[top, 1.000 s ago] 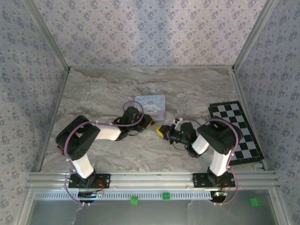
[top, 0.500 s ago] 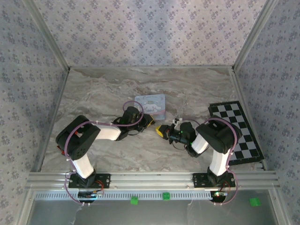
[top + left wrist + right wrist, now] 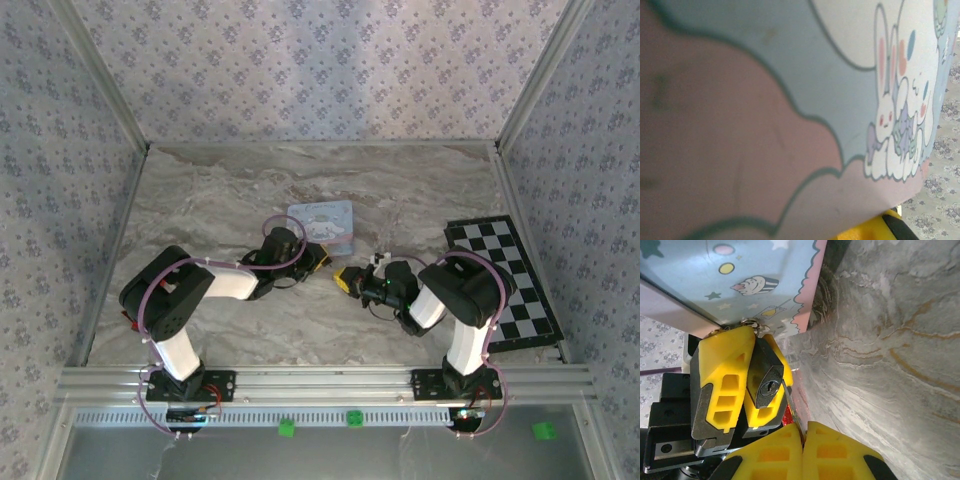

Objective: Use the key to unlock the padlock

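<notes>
A marble-patterned table (image 3: 220, 190) is enclosed by floral-papered walls (image 3: 320, 70), with a checkerboard mat (image 3: 500, 270) laid at its right edge. Near the middle, a pale blue, pink-rimmed cartoon tin (image 3: 322, 222) is seen, and both arms are stretched low just in front of it. The left gripper (image 3: 313, 258) is set at the tin's near edge, with the right gripper (image 3: 346, 278) just beside it. In the right wrist view, the left gripper's yellow fingers (image 3: 720, 385) are clamped on the padlock (image 3: 767, 377), a small black block hung from metal loops (image 3: 747, 322) on the tin's rim. Its long axis is pointed from those loops toward the right gripper, and the keyhole (image 3: 769, 386) in its end face is turned that way. The right gripper's fingers are pressed together on a thin blade seen edge-on, judged to be the key (image 3: 791, 402). The blade is roughly aligned with the padlock's axis, but its tip is just beside the keyhole, not in it. A slight sideways correction is judged to be needed before insertion.
</notes>
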Robot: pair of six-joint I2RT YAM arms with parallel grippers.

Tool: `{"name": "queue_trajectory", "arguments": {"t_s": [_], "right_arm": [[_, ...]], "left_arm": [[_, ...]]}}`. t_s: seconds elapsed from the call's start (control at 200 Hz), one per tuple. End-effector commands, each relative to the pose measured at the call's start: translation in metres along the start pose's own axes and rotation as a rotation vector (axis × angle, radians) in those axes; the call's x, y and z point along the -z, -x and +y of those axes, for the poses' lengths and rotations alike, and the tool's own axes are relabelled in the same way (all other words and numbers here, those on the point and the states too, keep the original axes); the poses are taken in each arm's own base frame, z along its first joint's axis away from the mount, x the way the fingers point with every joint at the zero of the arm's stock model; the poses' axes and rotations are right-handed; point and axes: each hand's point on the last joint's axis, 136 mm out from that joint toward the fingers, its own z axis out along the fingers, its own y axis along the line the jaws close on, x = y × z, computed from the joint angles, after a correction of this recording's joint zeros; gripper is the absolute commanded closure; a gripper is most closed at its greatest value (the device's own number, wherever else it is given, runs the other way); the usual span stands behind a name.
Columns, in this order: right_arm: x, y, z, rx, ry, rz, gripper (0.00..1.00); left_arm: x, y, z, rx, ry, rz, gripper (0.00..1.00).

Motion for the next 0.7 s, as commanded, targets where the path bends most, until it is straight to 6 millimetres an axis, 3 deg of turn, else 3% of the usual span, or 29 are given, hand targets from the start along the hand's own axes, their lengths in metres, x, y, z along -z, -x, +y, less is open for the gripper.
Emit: {"name": "queue_trajectory", "arguments": {"t_s": [0.0,0.195,0.39,0.695], "right_arm": [[0.002,0.005,0.006,-0.004,0.023,-0.026,1.0],[0.003,0.005,0.016,0.002,0.048,-0.025,1.0],[0.008,0.004,0.006,-0.009,0.025,-0.038,1.0],[0.008,0.003,0.014,0.004,0.046,-0.036,1.0]], "left_arm": [[-0.004,-0.016,0.002,0.043,-0.004,0.074,1.0],[-0.006,-0.016,0.005,0.046,0.004,0.077,1.0],[-0.008,-0.016,-0.001,0.055,-0.023,0.085,1.0],[-0.007,-0.015,0.001,0.051,-0.017,0.082,1.0]]}}
